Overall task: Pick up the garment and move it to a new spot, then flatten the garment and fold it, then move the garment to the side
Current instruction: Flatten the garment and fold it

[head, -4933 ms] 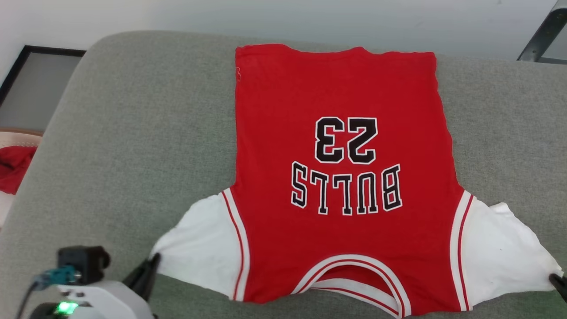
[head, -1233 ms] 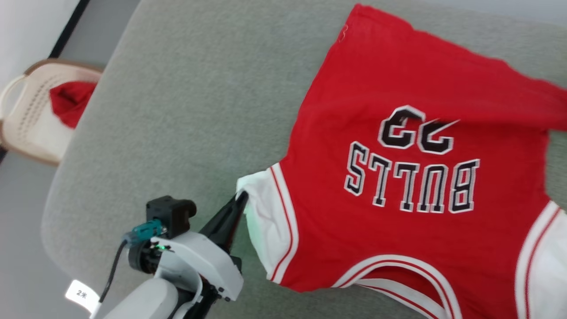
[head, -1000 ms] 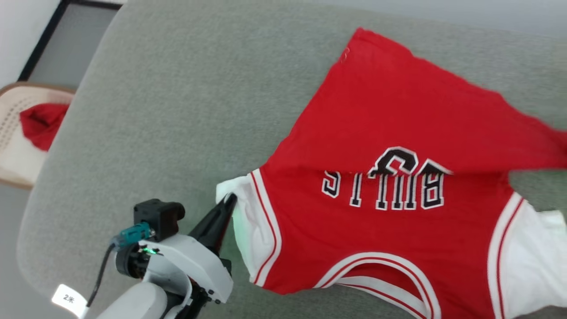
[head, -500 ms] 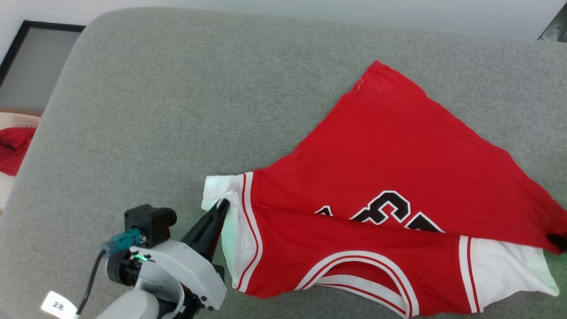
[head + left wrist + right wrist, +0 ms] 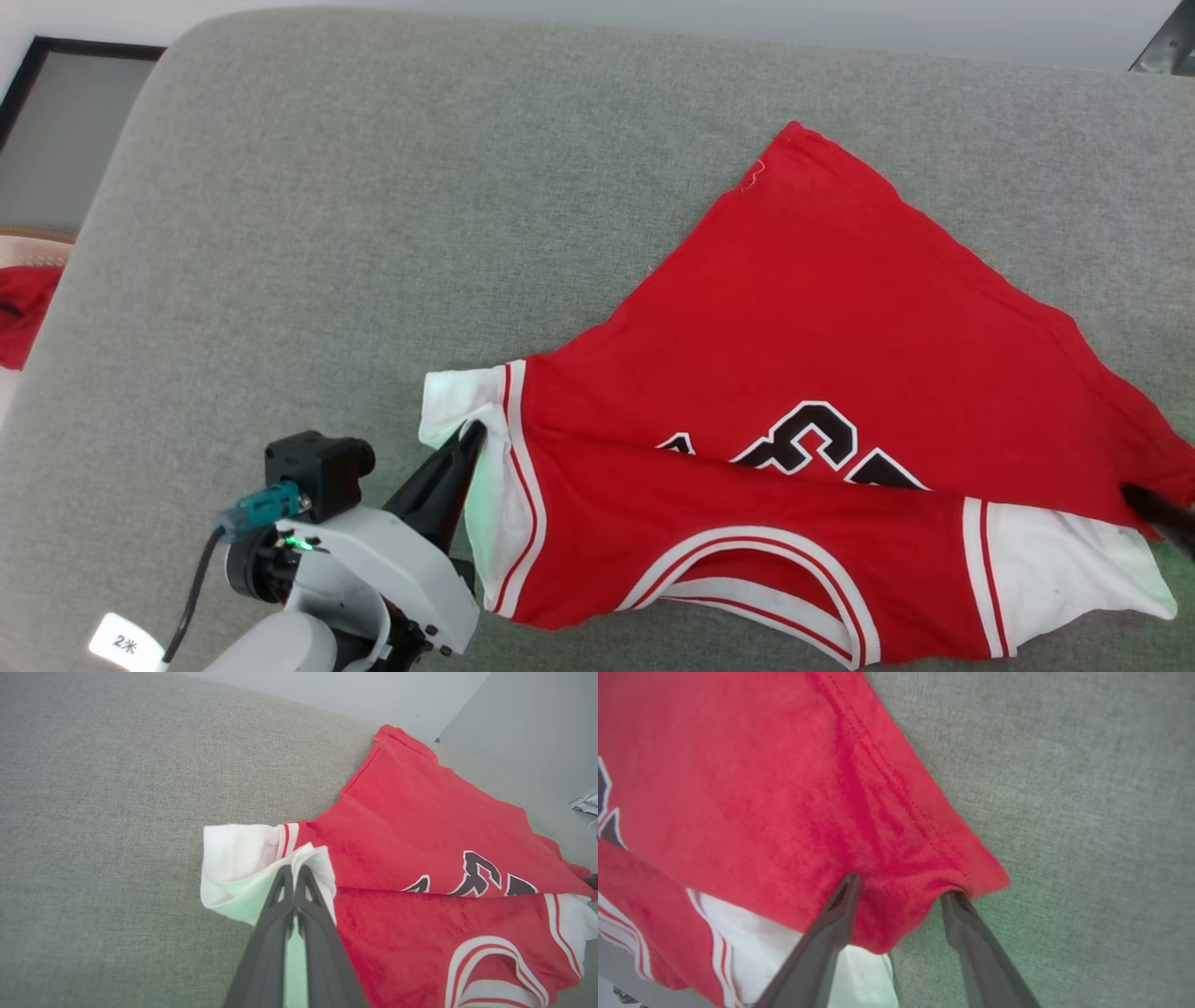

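shirt (image 5: 822, 327): red, white sleeves, striped trim, far hem folded diagonally over the black number, which is half hidden. Lies on right half of grey cushion (image 5: 373, 233). left gripper (image 5: 294, 875) pinched on the left sleeve. right gripper (image 5: 901, 891) spread wide, red hem corner bunched between tips, probably not gripped.

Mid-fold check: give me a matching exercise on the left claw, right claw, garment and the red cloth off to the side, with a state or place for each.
Things:
1. left claw
2. right claw
3. garment
4. red cloth

States or places:
A. folded diagonally, print partly hidden
B. jaws spread, red hem corner between them
C. at the head view's left edge, off the grey cushion
D. pinched shut on the white sleeve

Pairs: 1-D, 2-B, 3-A, 4-C
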Tool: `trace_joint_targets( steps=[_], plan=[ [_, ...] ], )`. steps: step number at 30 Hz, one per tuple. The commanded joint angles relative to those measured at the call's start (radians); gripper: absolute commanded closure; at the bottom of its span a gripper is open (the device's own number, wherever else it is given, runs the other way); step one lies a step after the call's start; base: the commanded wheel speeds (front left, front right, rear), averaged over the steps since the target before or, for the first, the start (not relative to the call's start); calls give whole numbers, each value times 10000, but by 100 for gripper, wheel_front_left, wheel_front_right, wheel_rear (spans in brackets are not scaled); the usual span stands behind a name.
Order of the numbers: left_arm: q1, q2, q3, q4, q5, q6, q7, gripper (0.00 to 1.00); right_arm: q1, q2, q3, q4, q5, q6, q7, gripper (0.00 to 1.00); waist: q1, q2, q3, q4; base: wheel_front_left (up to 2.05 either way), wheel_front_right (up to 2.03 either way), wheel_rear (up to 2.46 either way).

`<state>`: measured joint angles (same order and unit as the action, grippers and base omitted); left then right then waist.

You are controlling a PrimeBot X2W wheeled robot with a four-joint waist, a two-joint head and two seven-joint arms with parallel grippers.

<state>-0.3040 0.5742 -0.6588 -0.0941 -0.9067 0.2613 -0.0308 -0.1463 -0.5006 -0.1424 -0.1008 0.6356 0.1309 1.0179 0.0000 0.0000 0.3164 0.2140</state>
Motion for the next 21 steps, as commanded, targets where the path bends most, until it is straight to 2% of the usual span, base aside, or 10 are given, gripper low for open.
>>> trace_joint_targets(
  steps=[1, 7, 10, 14, 19, 21],
  plan=[
    [-26, 29, 4, -32, -1, 39, -2, 100, 123, -70, 53, -161, -58, -4, -86, 0, 0, 0, -18, -4, 0, 0, 0],
    [21, 40, -4, -44, -15, 56, -29, 100, 147, -196, -28, -1020, -196, -4, -383, 0, 0, 0, -86, -3, 0, 0, 0],
    [39, 35, -9, -41, -16, 58, -54, 100, -100, -171, 6, -1721, -307, -4, -1091, 0, 0, 0, -125, 25, 0, 0, 0],
    [3, -21, -51, -32, 5, 36, -57, 100, -590, -635, 719, -2606, -771, -2, -3177, 0, 0, 0, -140, 108, 0, 0, 0],
    [-6, -91, -114, 44, 5, 9, -57, 100, -1337, -1249, 1746, -2704, -2006, -6, -6520, 0, 0, 0, -242, 221, 0, 0, 0],
    [38, -95, -123, 59, -14, 27, -72, 100, -1551, -1244, 2030, -2468, -2592, -7, -7728, 0, 0, 0, -304, 250, 0, 0, 0]
  ],
)
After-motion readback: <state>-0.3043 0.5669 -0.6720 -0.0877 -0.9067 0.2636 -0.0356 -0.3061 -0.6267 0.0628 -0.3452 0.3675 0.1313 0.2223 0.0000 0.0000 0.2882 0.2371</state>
